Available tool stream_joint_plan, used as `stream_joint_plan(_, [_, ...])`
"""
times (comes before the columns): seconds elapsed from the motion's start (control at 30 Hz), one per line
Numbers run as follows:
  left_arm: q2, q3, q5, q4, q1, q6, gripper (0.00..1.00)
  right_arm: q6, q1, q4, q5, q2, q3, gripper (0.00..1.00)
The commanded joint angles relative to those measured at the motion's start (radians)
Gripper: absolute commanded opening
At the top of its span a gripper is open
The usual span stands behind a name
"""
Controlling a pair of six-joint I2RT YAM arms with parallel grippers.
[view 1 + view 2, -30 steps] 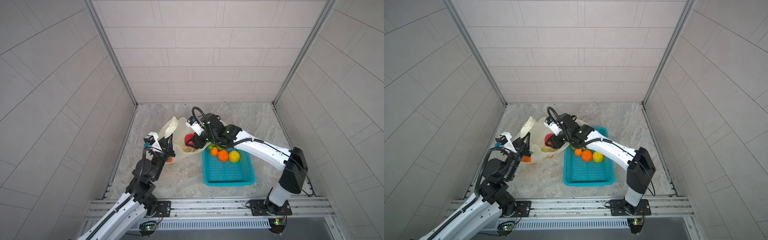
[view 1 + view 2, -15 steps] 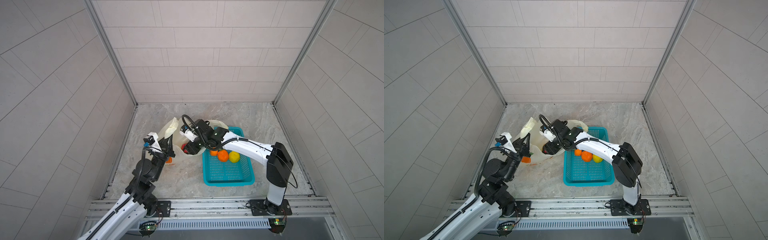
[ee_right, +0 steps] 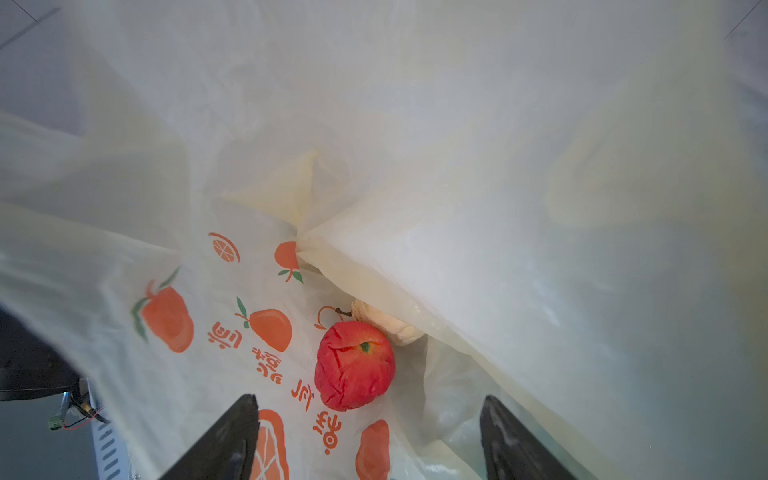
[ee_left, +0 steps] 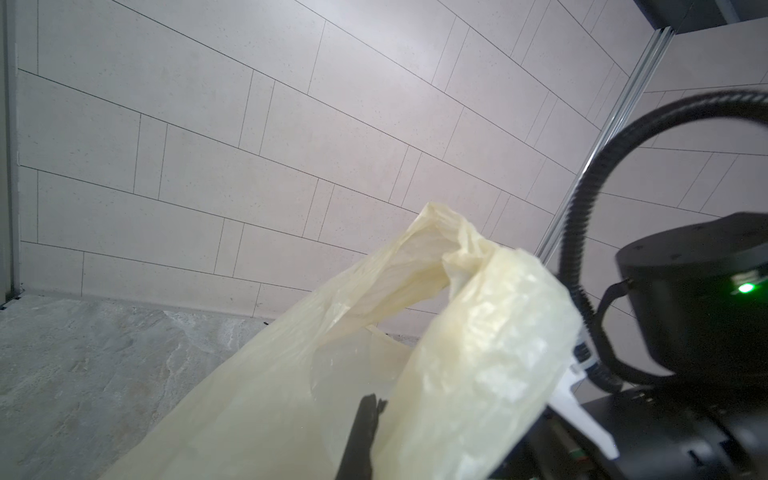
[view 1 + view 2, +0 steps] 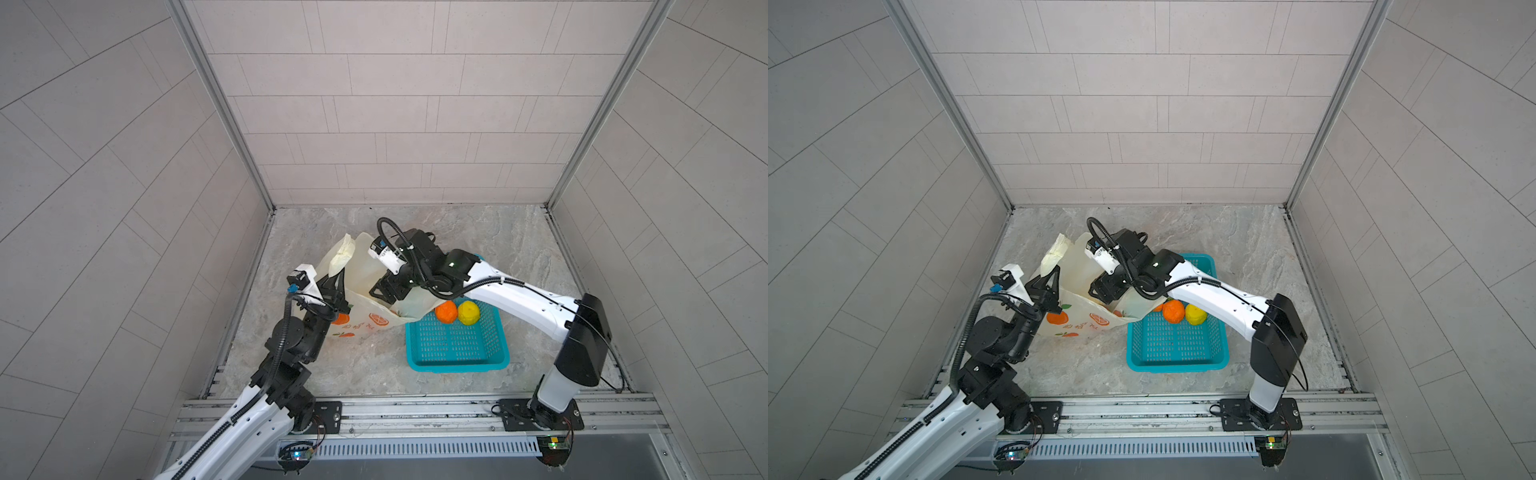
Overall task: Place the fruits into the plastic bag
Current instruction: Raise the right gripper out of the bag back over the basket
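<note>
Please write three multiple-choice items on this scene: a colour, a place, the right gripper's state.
1. In the teal perforated plastic basket, the round toy fruit beside the yellow lemon is: A green, B orange, C red.
2. The wrinkled red toy fruit lies: A in the basket, B in the thin cream plastic bag, C on the floor.
3. The right gripper is: A open, B shut on fruit, C shut on bag.
Key: 1B, seen in both top views; 2B, bag film surrounds it; 3A, jaws apart, clear of fruit.

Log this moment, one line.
left gripper: shut on cream plastic bag; right gripper: open inside bag; crinkled red fruit: in bag; orange fruit, yellow lemon: teal basket
</note>
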Motion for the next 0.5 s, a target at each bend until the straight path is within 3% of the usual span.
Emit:
stream_joint_plan(0.0, [0.005,0.011,-0.006,0.002,-0.004,-0.003,0.0,-0.046,-0.043,-0.019,0.037,-0.138,-0.01,0.8])
stream_joint_plan(0.2, [0.015,0.008,-0.015,0.005,-0.005,-0.008,0.0,0.046,-0.231,-0.025,0.15,-0.362,-0.125,0.81])
stream_joint_plan(0.33, [0.022,0.005,-0.028,0.012,-0.004,-0.001,0.0,0.211,-0.371,-0.034,0.352,-0.515,-0.296,0.81])
stream_joint_plan(0.47, [0.037,0.001,-0.035,0.032,-0.005,0.004,0.0,0.223,-0.412,-0.071,0.355,-0.585,-0.462,0.8])
